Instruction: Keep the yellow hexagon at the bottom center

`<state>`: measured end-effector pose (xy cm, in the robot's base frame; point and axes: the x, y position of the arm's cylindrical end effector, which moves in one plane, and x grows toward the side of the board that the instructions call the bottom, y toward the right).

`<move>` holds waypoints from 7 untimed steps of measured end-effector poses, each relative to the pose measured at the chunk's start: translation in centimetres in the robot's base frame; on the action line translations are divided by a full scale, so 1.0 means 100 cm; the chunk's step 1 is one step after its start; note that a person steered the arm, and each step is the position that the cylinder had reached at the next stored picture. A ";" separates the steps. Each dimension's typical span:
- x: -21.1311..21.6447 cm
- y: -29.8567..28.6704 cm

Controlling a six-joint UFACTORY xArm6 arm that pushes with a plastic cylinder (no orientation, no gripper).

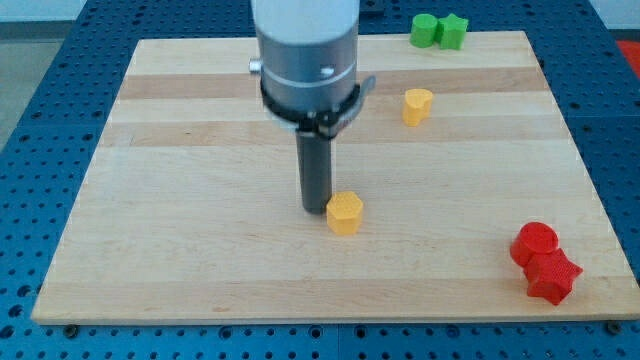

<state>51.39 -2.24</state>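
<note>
My tip [317, 207] touches the hexagon [345, 213] on its left side. The hexagon sits near the worktop's [180, 260] bottom edge, middle. No claw here.

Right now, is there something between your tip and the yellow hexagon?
Nothing: in the camera view my tip stands just left of the yellow hexagon, almost touching.

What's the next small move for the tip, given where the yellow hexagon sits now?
Probably circle above the yellow hexagon block and nudge it toward the view's bottom. My tip sits at its left side, apparently touching, and the hexagon lies near mid-board, short of the wooden board bottom edge, roughly centred.
</note>
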 end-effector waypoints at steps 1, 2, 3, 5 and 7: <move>-0.007 -0.008; -0.048 -0.006; -0.064 0.038; 0.005 0.036; 0.042 0.009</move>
